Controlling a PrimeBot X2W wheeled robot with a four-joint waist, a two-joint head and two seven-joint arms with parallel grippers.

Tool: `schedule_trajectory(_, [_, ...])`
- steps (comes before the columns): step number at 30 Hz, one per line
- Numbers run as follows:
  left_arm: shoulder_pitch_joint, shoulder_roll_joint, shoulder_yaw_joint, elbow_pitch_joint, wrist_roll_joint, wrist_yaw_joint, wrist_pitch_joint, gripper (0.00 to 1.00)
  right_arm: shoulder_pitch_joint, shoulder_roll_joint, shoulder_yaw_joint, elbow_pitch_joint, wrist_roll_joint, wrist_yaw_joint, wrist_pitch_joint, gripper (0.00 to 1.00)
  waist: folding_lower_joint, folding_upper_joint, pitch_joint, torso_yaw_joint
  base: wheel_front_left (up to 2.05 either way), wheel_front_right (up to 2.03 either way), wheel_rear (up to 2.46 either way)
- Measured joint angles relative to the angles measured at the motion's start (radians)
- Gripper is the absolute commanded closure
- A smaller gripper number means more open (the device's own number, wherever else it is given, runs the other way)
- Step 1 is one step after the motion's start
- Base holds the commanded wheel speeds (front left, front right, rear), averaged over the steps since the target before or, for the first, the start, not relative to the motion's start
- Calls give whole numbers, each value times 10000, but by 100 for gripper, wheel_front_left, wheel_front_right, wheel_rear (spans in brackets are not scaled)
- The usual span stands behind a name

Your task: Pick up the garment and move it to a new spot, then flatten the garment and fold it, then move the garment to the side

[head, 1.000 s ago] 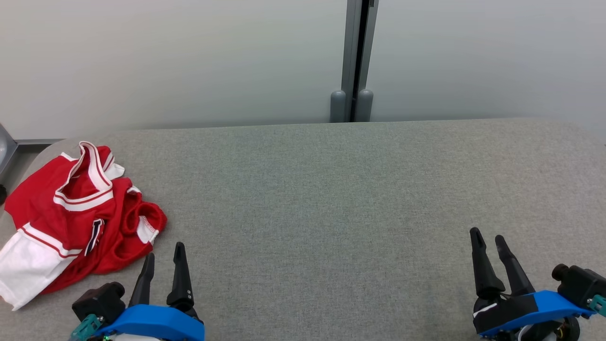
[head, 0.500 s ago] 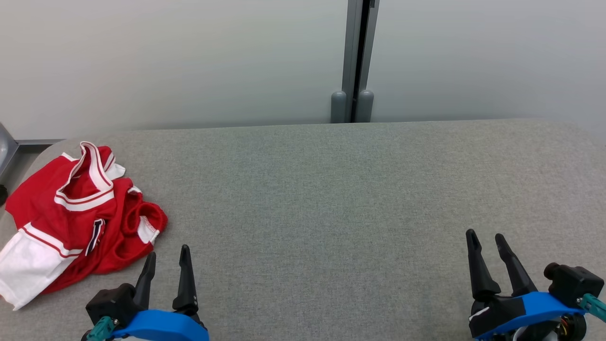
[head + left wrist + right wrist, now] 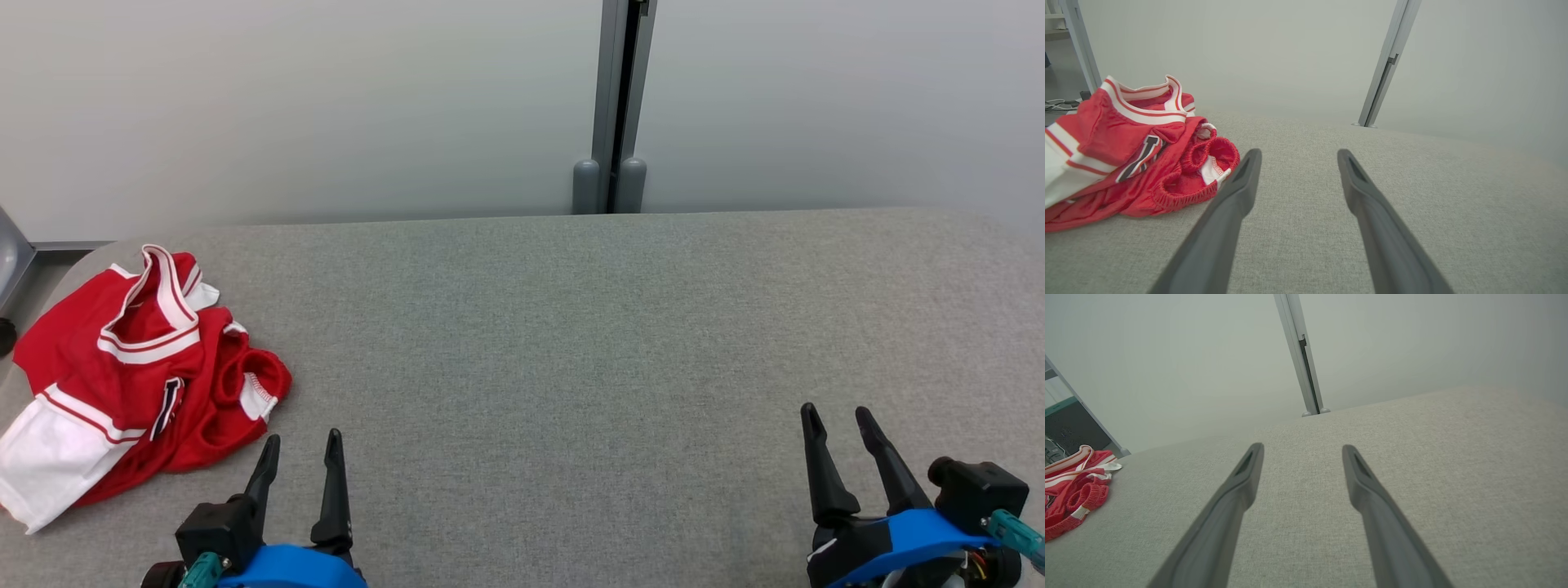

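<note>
Grey cloth-covered table (image 3: 571, 327) bearing one crumpled garment (image 3: 122, 367), with two released pincers at its near edge.

The table spans the scene from left to right; beyond its far edge stands a pale wall (image 3: 326, 106) divided by a grey upright post (image 3: 612, 98). The garment, red with white bands and a white panel, lies bunched at the table's left end, its white part nearest the left edge. The left pincer (image 3: 302, 439) hovers just right of the garment's near side, apart from the cloth, fingers spread and grasping nothing. The right pincer (image 3: 834, 410) hangs over bare table at the near right, well apart from the garment, likewise spread and empty.
</note>
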State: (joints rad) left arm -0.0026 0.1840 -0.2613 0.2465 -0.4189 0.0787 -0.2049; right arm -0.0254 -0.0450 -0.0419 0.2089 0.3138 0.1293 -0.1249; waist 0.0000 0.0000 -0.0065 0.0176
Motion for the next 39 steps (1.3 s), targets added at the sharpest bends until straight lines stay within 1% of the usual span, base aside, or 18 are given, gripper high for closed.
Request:
schedule_trajectory(8, [86,136,-150,-19,424,111,-71,0,85,-6,2,71,-529,0,-48,0,0,0,-36,14,0,0,0])
schedule_trajectory(24, [318,111,-198,-268,614,186,-320,0,131,-17,33,107,-1442,12,-209,0,0,0,-89,4,0,0,0])
schedule_trajectory(39, [360,29,-105,-263,282,161,-407,0,135,-21,56,213,-1436,12,-274,0,0,-1,-75,4,0,0,0])
